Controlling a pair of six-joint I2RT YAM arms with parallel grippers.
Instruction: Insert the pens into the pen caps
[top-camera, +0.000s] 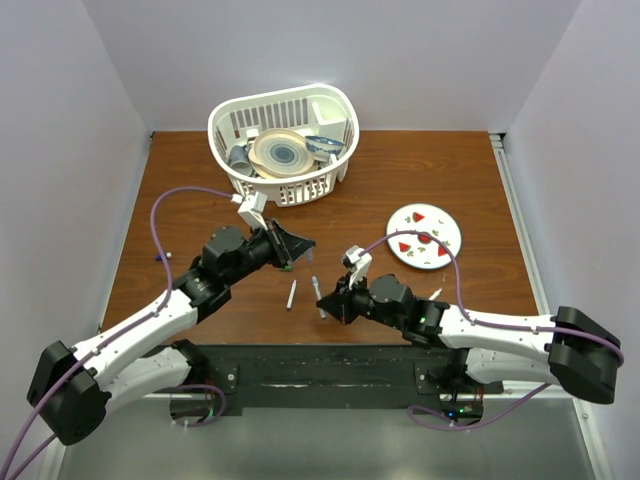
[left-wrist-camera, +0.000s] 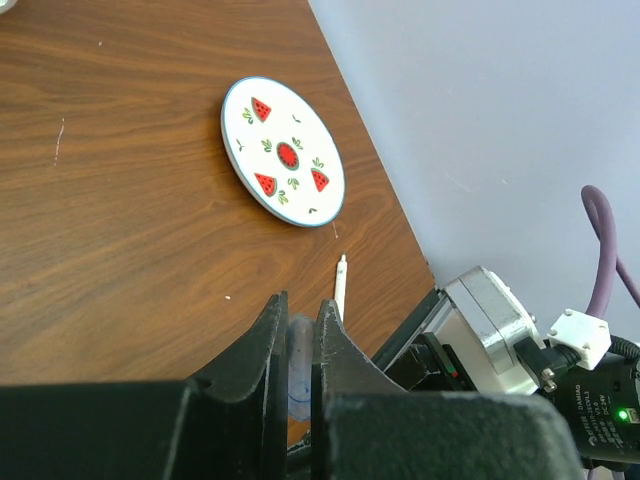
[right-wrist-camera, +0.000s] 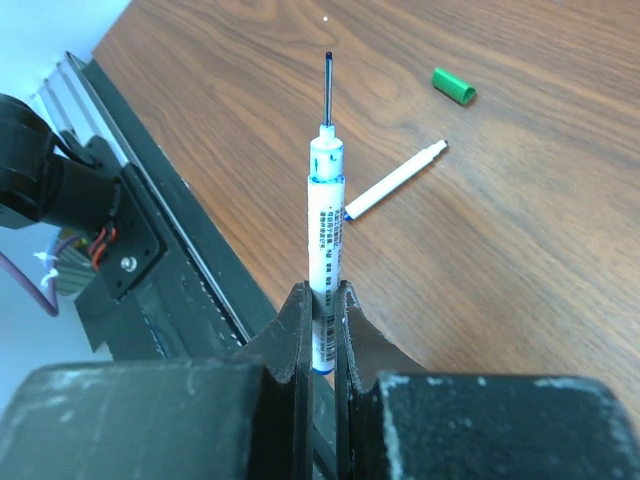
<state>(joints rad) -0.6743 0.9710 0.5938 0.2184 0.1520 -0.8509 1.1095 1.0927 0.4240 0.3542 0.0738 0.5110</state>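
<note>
left end effector pinches a blue cap, right end effector pinches a pen

the left end effector is pressed in on the little blue cap and holds it up above the brown counter. far behind it sits a white basket with dishes inside. a green cap lies on the counter close to the left end effector. next comes a loose pen, lying flat on the counter. the right end effector is just beside it. its fingers are squeezed on the low end of the pen, and the thin dark tip points away from them. further right is a round plate with watermelon pictures. a third pen lies near the plate, close by the right arm.
</note>
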